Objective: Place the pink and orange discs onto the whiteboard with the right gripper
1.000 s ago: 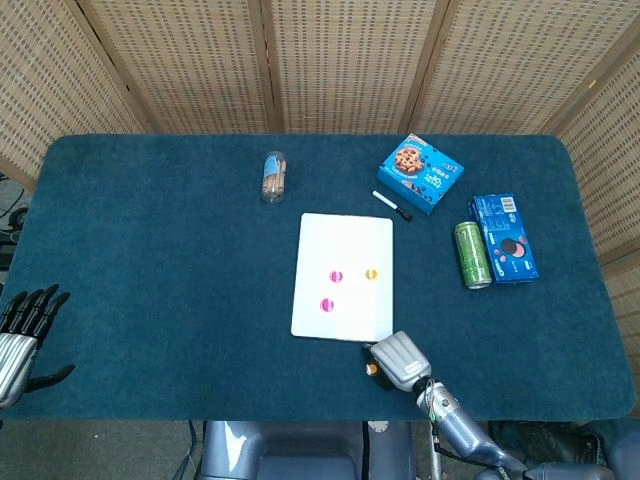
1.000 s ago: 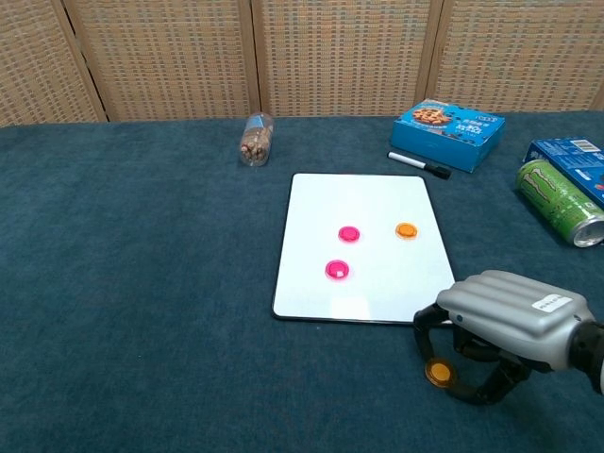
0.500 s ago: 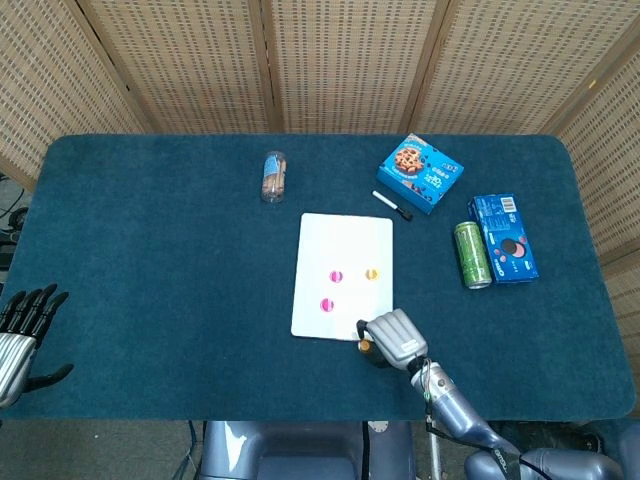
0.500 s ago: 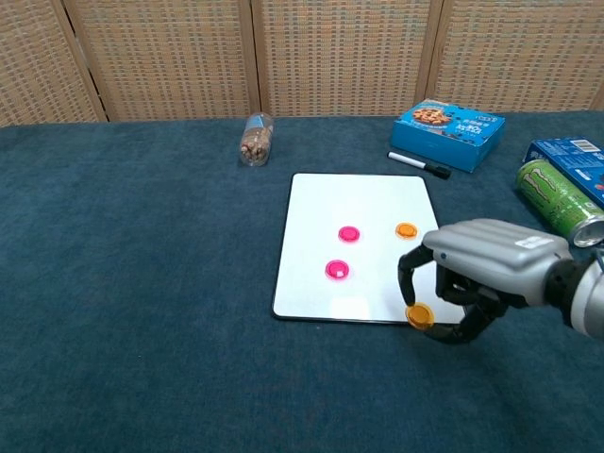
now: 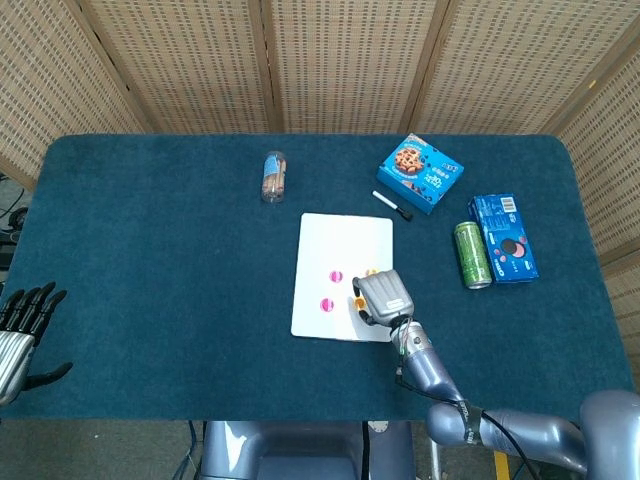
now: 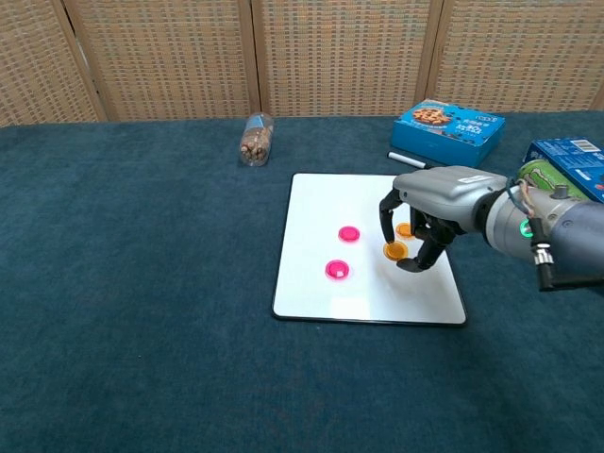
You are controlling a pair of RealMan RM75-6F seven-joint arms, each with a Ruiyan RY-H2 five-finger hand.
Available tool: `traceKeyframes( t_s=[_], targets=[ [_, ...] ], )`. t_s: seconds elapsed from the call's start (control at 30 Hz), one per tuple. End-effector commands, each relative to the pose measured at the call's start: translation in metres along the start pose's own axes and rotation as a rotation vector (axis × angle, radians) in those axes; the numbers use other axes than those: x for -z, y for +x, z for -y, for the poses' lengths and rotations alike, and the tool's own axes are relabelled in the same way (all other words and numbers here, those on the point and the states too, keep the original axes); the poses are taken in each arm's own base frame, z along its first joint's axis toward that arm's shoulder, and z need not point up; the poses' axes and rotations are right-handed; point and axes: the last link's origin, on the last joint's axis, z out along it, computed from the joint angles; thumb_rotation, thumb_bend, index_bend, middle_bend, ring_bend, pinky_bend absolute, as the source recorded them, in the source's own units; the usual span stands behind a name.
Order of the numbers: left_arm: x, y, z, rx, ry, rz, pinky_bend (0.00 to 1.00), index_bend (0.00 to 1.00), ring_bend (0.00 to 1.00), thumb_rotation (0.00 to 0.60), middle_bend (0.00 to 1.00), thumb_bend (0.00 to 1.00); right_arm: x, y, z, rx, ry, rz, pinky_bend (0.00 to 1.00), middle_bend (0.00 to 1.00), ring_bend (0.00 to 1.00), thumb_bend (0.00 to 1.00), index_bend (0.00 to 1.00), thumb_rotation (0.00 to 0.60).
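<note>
The whiteboard [image 5: 345, 240] [image 6: 349, 203] lies flat at the table's middle. Two pink discs [image 6: 349, 233] [image 6: 336, 270] and one orange disc [image 6: 406, 229] rest on it; the pink ones also show in the head view [image 5: 336, 276] [image 5: 326, 304]. My right hand [image 5: 380, 296] [image 6: 444, 203] hovers over the board's right half and pinches a second orange disc [image 6: 394, 251] [image 5: 357, 302] between thumb and fingertips, just above the surface beside the lying orange disc. My left hand [image 5: 22, 330] hangs at the table's near left edge, fingers spread, holding nothing.
Behind the board lie a black marker [image 6: 420, 166] and a blue cookie box [image 6: 460, 124]. A green can [image 6: 559, 201] lies on its side next to a blue biscuit box [image 5: 504, 236] at the right. A clear snack tube [image 6: 255, 138] lies back left.
My right hand has carried the orange disc from the cloth in front of the board up over its near edge to the right half, close to the other orange disc.
</note>
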Motion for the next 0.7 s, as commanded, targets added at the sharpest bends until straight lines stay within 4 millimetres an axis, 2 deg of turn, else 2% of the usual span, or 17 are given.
traceKeyframes(
  t_s=[0.03,0.2,0.7],
  targets=[
    [0.000,0.000,0.000,0.001,0.001,0.000,0.00,0.00,0.00,0.600,0.00,0.00,-0.003,-0.001,0.002,0.012,-0.009,0.002,1.00,0.97,0.95,0.37,0.53,0.600],
    [0.000,0.001,0.001,0.004,0.003,-0.002,0.00,0.00,0.00,0.600,0.00,0.00,-0.007,-0.010,0.004,0.029,-0.025,0.020,1.00,0.97,0.95,0.37,0.53,0.600],
    [0.000,0.002,0.002,0.007,0.003,-0.005,0.00,0.00,0.00,0.600,0.00,0.00,-0.012,-0.013,0.003,0.027,-0.061,0.032,1.00,0.97,0.95,0.38,0.53,0.600]
  ],
)
